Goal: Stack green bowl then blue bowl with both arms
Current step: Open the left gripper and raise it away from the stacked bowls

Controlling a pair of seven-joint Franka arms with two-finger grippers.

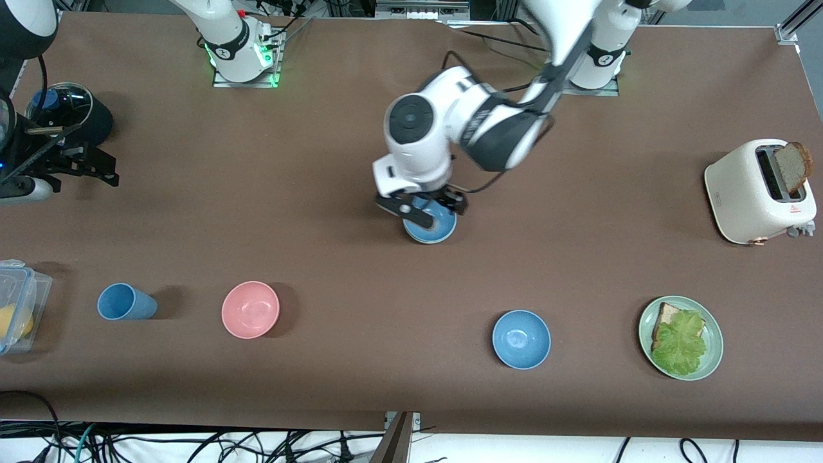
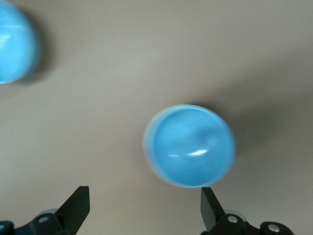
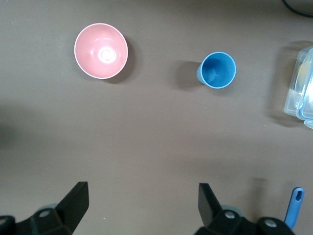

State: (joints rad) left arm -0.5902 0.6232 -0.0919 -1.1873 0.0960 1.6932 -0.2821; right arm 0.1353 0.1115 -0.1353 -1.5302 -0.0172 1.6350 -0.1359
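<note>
A blue bowl sits near the middle of the table, nested in the green bowl, of which only a thin pale rim shows. My left gripper moves open high above that stack, its fingers apart from the bowl and holding nothing. A look-alike blue bowl stands alone, nearer the front camera. My right gripper waits open and empty at the right arm's end of the table.
A pink bowl, a blue cup and a clear plastic box stand near the front at the right arm's end. At the left arm's end are a green plate with bread and lettuce, and a toaster.
</note>
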